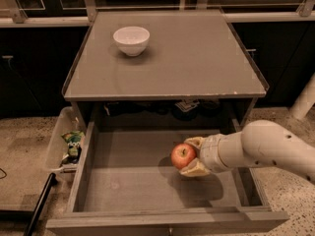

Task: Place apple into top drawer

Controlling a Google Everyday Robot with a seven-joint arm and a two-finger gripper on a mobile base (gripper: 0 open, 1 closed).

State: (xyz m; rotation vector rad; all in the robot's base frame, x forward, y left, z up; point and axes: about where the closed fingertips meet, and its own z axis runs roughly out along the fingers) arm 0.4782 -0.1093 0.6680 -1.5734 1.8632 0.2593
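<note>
**Item: apple** [183, 156]. Small, red-orange, round, so no long axis worth noting. Pale stem dimple turned up toward the camera.

**Location:** inside the outline of the top drawer [129, 182], right of centre and about midway front to back. Shadow cast on the grey floor just below and to the right. Judged to hang a little above the floor rather than rest on it, though actual contact cannot be told.

**Holder: gripper** [191, 156]. Reaches in from the right, over the drawer's right wall. Jaws pinching the apple, one pale finger at its far upper side and one at its near lower side.

**Key relation:** apple at the gripper's leftward tip, open drawer floor directly beneath. Judged a downward release, with no sideways shift needed.

**Other contents:**
- white bowl [131, 39], on the cabinet top [197, 63], back left, well apart from the apple.
- clear plastic bin [55, 149], on the ground beside the drawer's left wall, holding packets [73, 142].

**Hidden or unclear:**
- Inner faces of the fingers, covered by the apple.
- Rear of the drawer, dark under the cabinet top; dark shapes there not identifiable.
- Arm cut off at the right edge.
- Drawer front panel cut off at the bottom edge.
</note>
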